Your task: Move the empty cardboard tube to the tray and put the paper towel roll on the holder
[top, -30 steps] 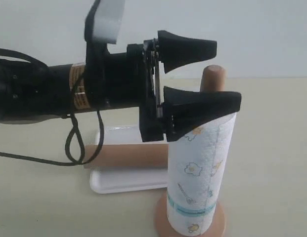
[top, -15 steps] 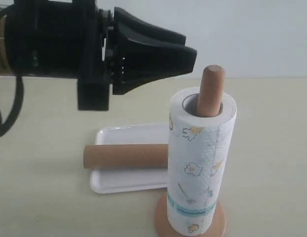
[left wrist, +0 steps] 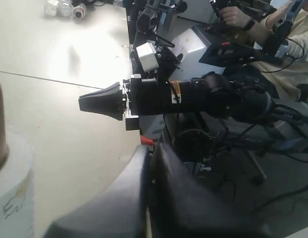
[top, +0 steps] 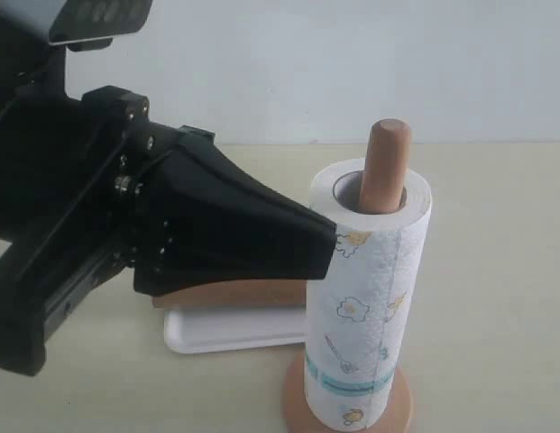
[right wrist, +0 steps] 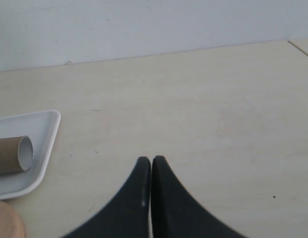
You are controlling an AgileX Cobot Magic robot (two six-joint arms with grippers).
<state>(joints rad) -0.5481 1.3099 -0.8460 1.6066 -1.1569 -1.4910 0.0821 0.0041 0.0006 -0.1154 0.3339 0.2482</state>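
Roll point(top: 368, 298) on holder point(top: 386, 167) | tube point(right wrist: 10, 154) mouth: right wrist view only | left fingers point(left wrist: 129, 198), right fingers point(right wrist: 134, 198) clenched

A pale cream table point(top: 496, 271) with a smooth matt top is shown, bounded at the back by a light wall. Two things are carried directly on it. A flat white tray point(top: 227, 336) with rounded corners and a low rim is laid flat. The holder point(top: 385, 171) is stood upright just beside one corner of the tray, its round orange-brown disc base point(top: 293, 408) set flat on the tabletop. Whether base and tray touch cannot be told.
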